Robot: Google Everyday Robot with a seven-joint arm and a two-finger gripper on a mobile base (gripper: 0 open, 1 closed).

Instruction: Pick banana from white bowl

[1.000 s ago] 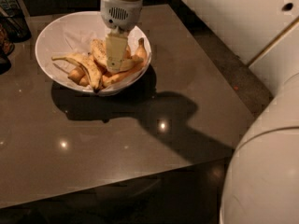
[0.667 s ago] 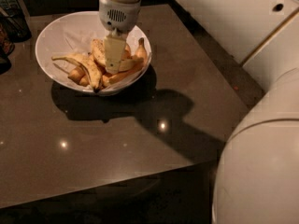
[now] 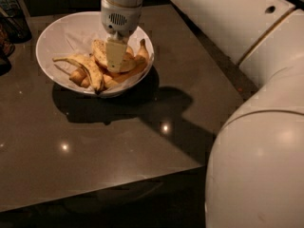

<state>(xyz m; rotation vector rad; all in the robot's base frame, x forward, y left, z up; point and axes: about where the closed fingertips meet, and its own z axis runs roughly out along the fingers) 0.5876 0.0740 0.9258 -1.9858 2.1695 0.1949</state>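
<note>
The large white bowl (image 3: 61, 37) stands at the far left of the dark table and holds several bananas. The plump yellow banana (image 3: 99, 52) with brown speckles lies in the middle of the pile, curving to the right under my gripper. My gripper (image 3: 114, 61) hangs straight down from the white wrist into the bowl, and its tip sits on this banana's middle and hides part of it. A thinner dark-streaked banana (image 3: 89, 70) with a long pale stem lies to the left. Smooth orange-tinted bananas (image 3: 138, 57) lie at the right and underneath.
The dark glossy table (image 3: 118, 141) runs forward to its front edge low in the view. My white arm (image 3: 237, 27) and body (image 3: 256, 170) fill the right side. Dark objects (image 3: 12, 20) stand at the far left edge beside the bowl.
The gripper stays over the same spot in the bowl, a touch lower. The white arm and body at the right have shifted a little to the left.
</note>
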